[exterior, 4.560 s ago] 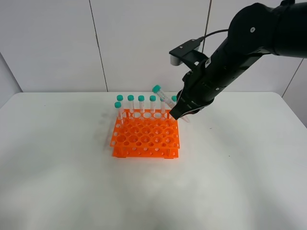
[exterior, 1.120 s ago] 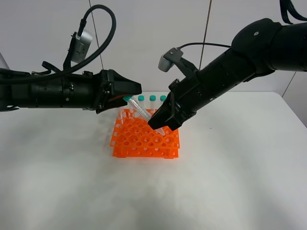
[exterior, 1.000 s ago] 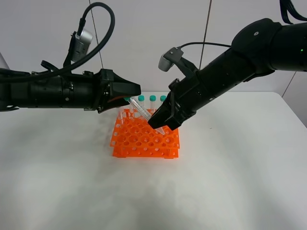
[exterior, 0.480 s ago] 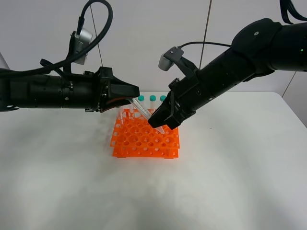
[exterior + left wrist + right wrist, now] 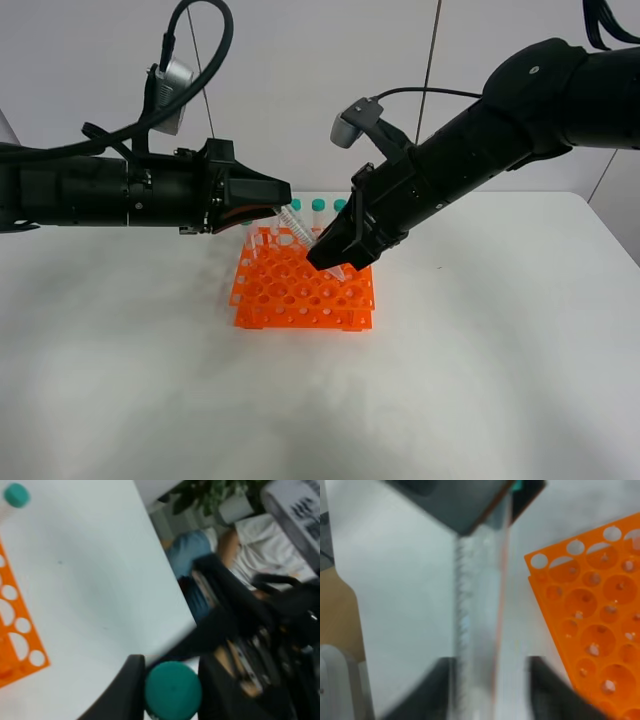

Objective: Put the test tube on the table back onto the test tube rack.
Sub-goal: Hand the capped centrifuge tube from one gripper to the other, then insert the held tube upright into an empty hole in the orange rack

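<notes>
Right claw: opening around tube at lower end.
Left claw: fingers flank the cap; grip unclear.
Tube: clear, graduated, teal-capped, tilted above orange rack, off the table.

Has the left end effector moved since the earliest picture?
Yes. Absent then, the left end effector now reaches in from the left to the test tube above the test tube rack's back.

You see a test tube of clear, smooth plastic with fine ridged markings, and its cap is teal and matt. The rack is bright orange plastic with a slight sheen — the table is plain white and matt. The left arm and the right arm wear black matt shells.
</notes>
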Controlling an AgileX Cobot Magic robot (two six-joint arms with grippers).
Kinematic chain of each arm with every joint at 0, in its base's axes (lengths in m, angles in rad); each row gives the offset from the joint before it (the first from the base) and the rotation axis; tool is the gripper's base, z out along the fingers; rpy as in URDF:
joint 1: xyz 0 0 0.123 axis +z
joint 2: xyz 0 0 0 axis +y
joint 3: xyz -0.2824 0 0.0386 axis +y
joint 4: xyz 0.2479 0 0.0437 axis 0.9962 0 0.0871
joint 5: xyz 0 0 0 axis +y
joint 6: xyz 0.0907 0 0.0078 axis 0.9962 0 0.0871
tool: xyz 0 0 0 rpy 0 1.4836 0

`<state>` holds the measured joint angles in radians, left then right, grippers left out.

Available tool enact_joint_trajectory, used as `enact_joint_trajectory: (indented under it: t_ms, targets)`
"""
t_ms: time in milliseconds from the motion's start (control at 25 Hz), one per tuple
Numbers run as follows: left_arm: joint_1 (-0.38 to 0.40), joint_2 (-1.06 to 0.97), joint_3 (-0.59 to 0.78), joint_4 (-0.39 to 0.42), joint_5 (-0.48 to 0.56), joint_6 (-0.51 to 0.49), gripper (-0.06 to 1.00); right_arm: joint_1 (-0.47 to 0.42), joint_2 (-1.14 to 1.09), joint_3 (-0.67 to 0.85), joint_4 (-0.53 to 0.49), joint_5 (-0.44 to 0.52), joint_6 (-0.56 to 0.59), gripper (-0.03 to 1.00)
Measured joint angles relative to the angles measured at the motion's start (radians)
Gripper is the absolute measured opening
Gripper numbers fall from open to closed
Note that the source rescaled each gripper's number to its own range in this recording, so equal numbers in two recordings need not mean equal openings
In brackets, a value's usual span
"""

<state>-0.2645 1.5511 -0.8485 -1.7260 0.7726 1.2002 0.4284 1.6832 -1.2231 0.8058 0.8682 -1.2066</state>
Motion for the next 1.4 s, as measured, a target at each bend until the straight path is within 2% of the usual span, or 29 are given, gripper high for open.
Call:
enact_joint_trajectory:
  t_ms: [40, 120, 240, 360, 600, 680, 800, 920, 1040, 1160, 1280, 1400]
  targets:
    - [0.000, 0.000, 0.000, 0.000, 0.002, 0.000, 0.00, 0.000, -0.002, 0.000, 0.000, -0.005, 0.007, 0.65]
    - [0.000, 0.000, 0.000, 0.000, 0.002, 0.000, 0.00, 0.000, -0.018, 0.000, -0.001, -0.021, 0.038, 0.87]
    - [0.000, 0.000, 0.000, -0.001, -0.004, 0.000, 0.00, 0.000, -0.066, -0.001, -0.048, -0.024, 0.141, 0.97]
    - [0.000, 0.000, 0.000, -0.001, -0.004, 0.000, 0.00, 0.000, -0.106, -0.030, -0.174, -0.020, 0.366, 1.00]
    - [0.000, 0.000, 0.000, -0.001, -0.004, 0.000, 0.00, 0.000, -0.115, -0.166, -0.570, 0.059, 0.859, 1.00]
    - [0.000, 0.000, 0.000, -0.001, -0.004, 0.000, 0.00, -0.009, -0.115, -0.185, -0.702, 0.093, 0.974, 1.00]
    - [0.000, 0.000, 0.000, -0.001, -0.004, 0.000, 0.00, -0.056, -0.105, -0.192, -0.840, 0.152, 1.129, 1.00]
    - [0.000, 0.000, 0.000, -0.001, -0.004, 0.000, 0.00, -0.149, -0.083, -0.192, -0.902, 0.193, 1.207, 1.00]
    - [0.000, 0.000, 0.000, -0.001, -0.004, 0.000, 0.00, -0.247, -0.080, -0.192, -0.912, 0.203, 1.226, 1.00]
    - [0.000, 0.000, 0.000, -0.001, -0.004, 0.000, 0.00, -0.322, -0.080, -0.192, -0.912, 0.252, 1.226, 1.00]
    - [0.000, 0.000, 0.000, -0.001, -0.004, 0.000, 0.00, -0.361, -0.080, -0.192, -0.913, 0.330, 1.226, 1.00]
    - [0.000, 0.000, 0.000, -0.001, -0.004, 0.000, 0.00, -0.372, -0.097, -0.175, -0.910, 0.344, 1.222, 1.00]
